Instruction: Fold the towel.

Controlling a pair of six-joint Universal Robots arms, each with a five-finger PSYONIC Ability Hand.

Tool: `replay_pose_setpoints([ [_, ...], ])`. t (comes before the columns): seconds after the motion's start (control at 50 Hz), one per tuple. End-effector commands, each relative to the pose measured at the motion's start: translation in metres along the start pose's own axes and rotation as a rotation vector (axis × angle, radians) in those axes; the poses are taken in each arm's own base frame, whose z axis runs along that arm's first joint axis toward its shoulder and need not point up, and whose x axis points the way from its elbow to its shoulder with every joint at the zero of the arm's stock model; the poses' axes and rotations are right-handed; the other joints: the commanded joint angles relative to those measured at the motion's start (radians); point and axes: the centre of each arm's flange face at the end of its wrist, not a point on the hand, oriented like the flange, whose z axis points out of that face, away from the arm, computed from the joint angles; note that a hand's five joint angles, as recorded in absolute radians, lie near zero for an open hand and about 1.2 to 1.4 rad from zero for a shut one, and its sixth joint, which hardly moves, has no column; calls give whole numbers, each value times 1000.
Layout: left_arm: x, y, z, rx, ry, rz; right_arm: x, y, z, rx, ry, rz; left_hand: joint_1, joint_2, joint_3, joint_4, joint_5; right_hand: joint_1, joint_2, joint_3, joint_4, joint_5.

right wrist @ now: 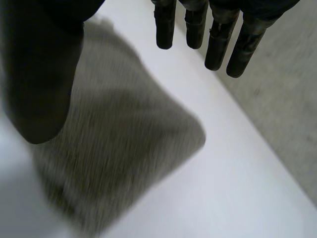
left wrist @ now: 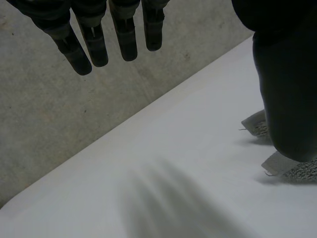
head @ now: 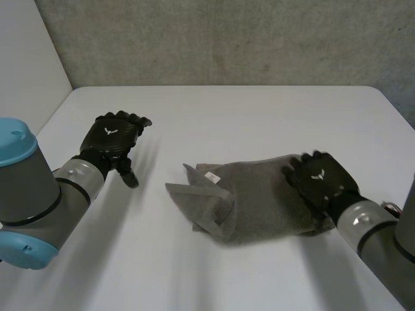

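A grey towel [head: 256,197] lies bunched and partly folded on the white table [head: 214,116], with a small white label near its left corner. My right hand [head: 321,178] hovers over the towel's right end, its fingers [right wrist: 218,34] straight and holding nothing; the towel [right wrist: 119,144] lies under its palm. My left hand [head: 115,137] is out over bare table well left of the towel, fingers [left wrist: 94,42] straight and spread. Past its thumb, two corners of the towel [left wrist: 257,124] show.
A grey speckled wall [head: 227,39] runs behind the table's far edge. A white panel [head: 26,58] stands at the far left. Bare table surface stretches between my left hand and the towel, and along the front.
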Motion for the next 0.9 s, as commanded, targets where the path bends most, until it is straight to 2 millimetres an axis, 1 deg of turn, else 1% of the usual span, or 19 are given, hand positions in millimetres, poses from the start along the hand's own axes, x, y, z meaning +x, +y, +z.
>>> replay_pose_setpoints([
  [0.02, 6, 0, -1, 0, 15, 2, 0, 43, 12, -122, -51, -4, -58, -50, -39, -46, -209, 273, 269, 269, 257, 275],
  [0.12, 7, 3, -3, -9, 19, 0, -5, 55, 22, -170, -68, -2, -58, -50, -39, -46, -209, 352, 348, 348, 336, 354],
  [0.18, 7, 3, -3, -3, 18, 3, -5, 59, 25, -183, -59, -3, -58, -50, -39, -46, -209, 702, 697, 698, 685, 703],
  [0.22, 7, 3, -3, -1, 17, 3, 0, 58, 28, -174, -26, -10, -58, -50, -39, -46, -209, 1154, 1150, 1150, 1138, 1156],
  [0.24, 7, 3, -3, -1, 17, 3, 1, 58, 28, -174, -26, -10, -58, -50, -39, -46, -209, 1156, 1151, 1152, 1139, 1157],
  [0.3, 7, 3, -3, -1, 17, 3, 9, 50, 30, -138, 25, -28, -58, -50, -39, -46, -209, 1156, 1151, 1152, 1139, 1157],
  [0.38, 5, -2, -3, 16, 9, 5, 19, 8, 25, -6, 106, -87, -61, -53, -42, -49, -212, 1156, 1151, 1152, 1139, 1157],
  [0.42, 4, -6, -3, 27, 5, 7, -6, -35, 18, 140, 61, -151, -64, -56, -45, -52, -214, 1156, 1151, 1152, 1139, 1157],
  [0.48, 1, -17, -6, 58, -7, 8, -35, -62, 11, 232, 0, -201, -64, -56, -45, -52, -215, 1156, 1151, 1152, 1139, 1157],
  [0.52, -1, -22, -8, 73, -13, 4, -92, -82, 3, 317, -116, -340, -64, -56, -45, -52, -215, 1156, 1151, 1152, 1139, 1157],
  [0.54, -2, -25, -9, 84, -17, -9, -116, -82, 1, 337, -164, -417, -64, -56, -45, -52, -215, 1156, 1151, 1152, 1139, 1157],
  [0.56, -2, -26, -9, 84, -17, -9, -116, -82, 1, 338, -164, -418, -64, -56, -45, -52, -215, 1156, 1151, 1152, 1139, 1157],
  [0.64, -9, -38, -12, 122, -33, -58, -168, -64, 1, 348, -251, -627, -64, -56, -45, -52, -215, 1156, 1151, 1152, 1139, 1157],
  [0.76, -10, -41, -13, 133, -34, -78, -174, -59, 9, 323, -236, -647, -61, -53, -42, -49, -212, 1156, 1151, 1152, 1139, 1157],
  [0.78, -10, -41, -13, 133, -34, -79, -174, -58, 9, 321, -235, -627, -61, -53, -42, -49, -212, 971, 966, 967, 954, 972],
  [0.8, -9, -41, -13, 133, -32, -79, -174, -57, 8, 318, -241, -596, -61, -53, -42, -49, -212, 347, 343, 343, 331, 349],
  [0.82, -9, -41, -13, 133, -32, -79, -174, -57, 8, 318, -241, -596, -61, -53, -42, -49, -212, 341, 336, 337, 324, 342],
  [0.84, -8, -41, -14, 134, -28, -80, -172, -57, 7, 315, -245, -559, -61, -53, -42, -49, -212, -40, -44, -44, -56, -39],
  [0.9, -6, -45, -13, 148, -24, -80, -156, -72, -4, 346, -229, -452, -58, -50, -39, -46, -209, -66, -70, -70, -82, -64],
])
